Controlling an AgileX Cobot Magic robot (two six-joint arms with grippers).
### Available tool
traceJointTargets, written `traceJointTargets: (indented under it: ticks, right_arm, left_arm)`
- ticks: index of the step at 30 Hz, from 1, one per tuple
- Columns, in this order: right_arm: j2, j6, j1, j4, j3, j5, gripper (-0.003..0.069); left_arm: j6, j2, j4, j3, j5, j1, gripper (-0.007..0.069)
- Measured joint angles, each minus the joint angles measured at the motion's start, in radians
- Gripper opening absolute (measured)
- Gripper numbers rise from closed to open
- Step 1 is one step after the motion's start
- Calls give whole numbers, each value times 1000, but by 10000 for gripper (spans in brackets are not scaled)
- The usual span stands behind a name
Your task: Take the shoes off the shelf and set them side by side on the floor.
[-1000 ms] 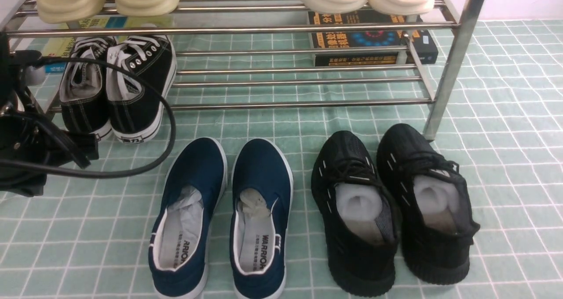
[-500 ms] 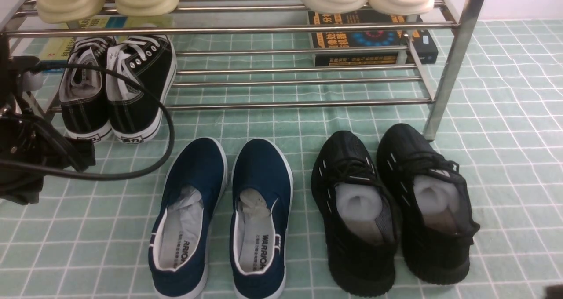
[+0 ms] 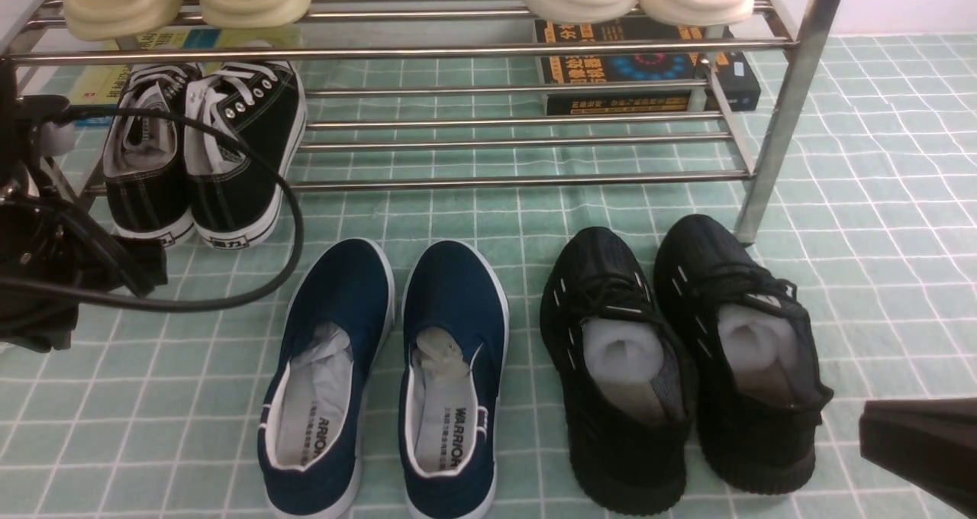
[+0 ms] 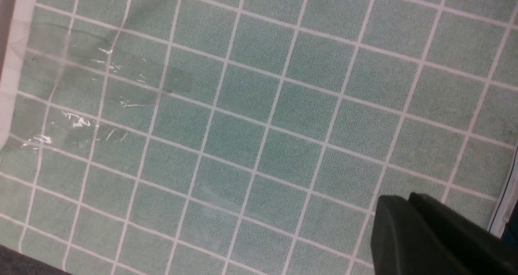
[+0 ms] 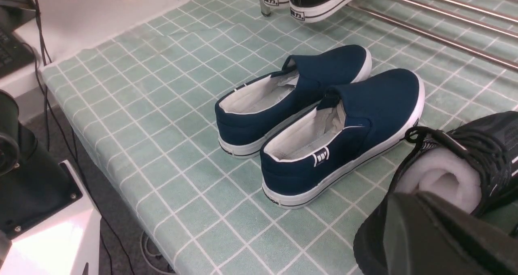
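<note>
Right gripper has slid into the front view's lower right corner, the left arm has barely shifted, and the shoes have not moved.

Both navy blue canvas slip-ons with white rubber soles stand side by side on the pale green, white-gridded floor cloth, toes toward the low steel-rod shoe rack and clear of it, so the placing looks done and the step in hand is withdrawal. The right gripper's jaws look closed on nothing. The left gripper hangs over bare floor, its fingers lying together with no gap showing, empty too. The next move calls only for backing away cleanly, the right gripper being near the heels of the all-black knit sneakers.
</note>
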State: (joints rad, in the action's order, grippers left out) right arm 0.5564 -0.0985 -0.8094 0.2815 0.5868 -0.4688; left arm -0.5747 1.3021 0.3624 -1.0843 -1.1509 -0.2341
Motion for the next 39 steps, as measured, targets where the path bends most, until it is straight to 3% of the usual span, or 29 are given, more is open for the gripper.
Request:
traceJointTargets:
  ticks: [20,25,27,33,39]
  right_arm:
    - [-105,0,11,3,-64,-25,26]
    - [-244,0,150,-2,-164,-23,34]
    - [-340,0,275,-5,-231,-22,38]
    - [-499,0,485,-47,-386,-21,46]
    - [-566,0,597,-91,-506,-22,53]
  left_arm:
    - [-50,0,23,0,24,0,58]
    - [-50,0,55,0,58,0,62]
    - [-51,0,59,0,59,0,64]
    - [-51,0,59,0,59,0,69]
    - [-49,0,59,0,61,0,67]
